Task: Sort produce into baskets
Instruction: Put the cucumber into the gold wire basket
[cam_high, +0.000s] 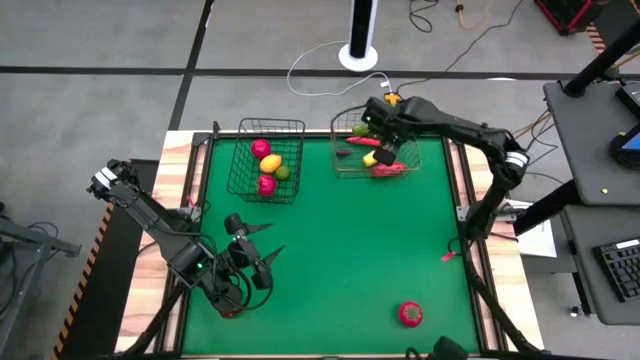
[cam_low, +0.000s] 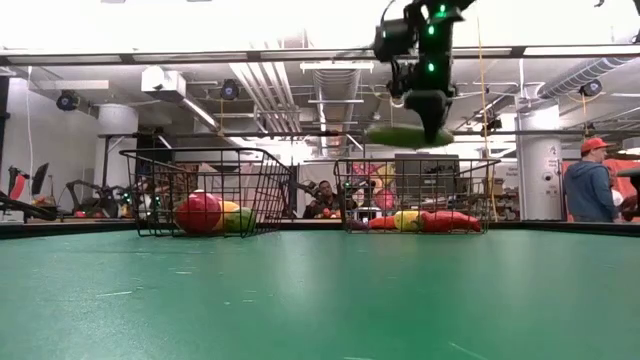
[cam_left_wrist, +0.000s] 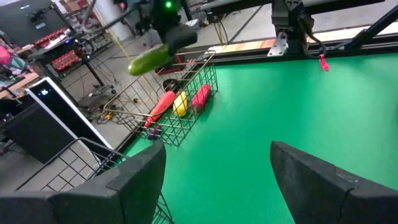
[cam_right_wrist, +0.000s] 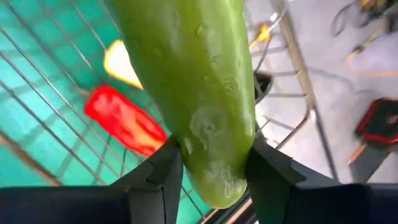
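My right gripper (cam_low: 428, 122) is shut on a long green cucumber (cam_low: 405, 135) and holds it in the air above the silvery wire basket (cam_high: 350, 165) at the table's far right. That basket holds a yellow piece (cam_left_wrist: 180, 102) and long red pieces (cam_left_wrist: 160, 106). The dark wire basket (cam_high: 245, 180) at the far left holds red, yellow and green round fruits (cam_high: 268, 165). A red round fruit (cam_high: 410, 314) lies on the green table near its near edge. My left gripper (cam_high: 268, 250) is open and empty at the near left. My right gripper pinches the cucumber near one end (cam_right_wrist: 214, 149) between its two fingers (cam_right_wrist: 155, 177), which lie across it. The fingers come from above, pointing down. The cucumber hangs about level, lifted clear above the silvery basket's rim.
A small red piece (cam_high: 447, 256) lies by the table's right edge. The green table (cam_high: 350, 260) has open room in its middle. A white stand (cam_high: 358, 40) and cables are on the floor beyond the far edge. People show in the room behind (cam_low: 597, 180).
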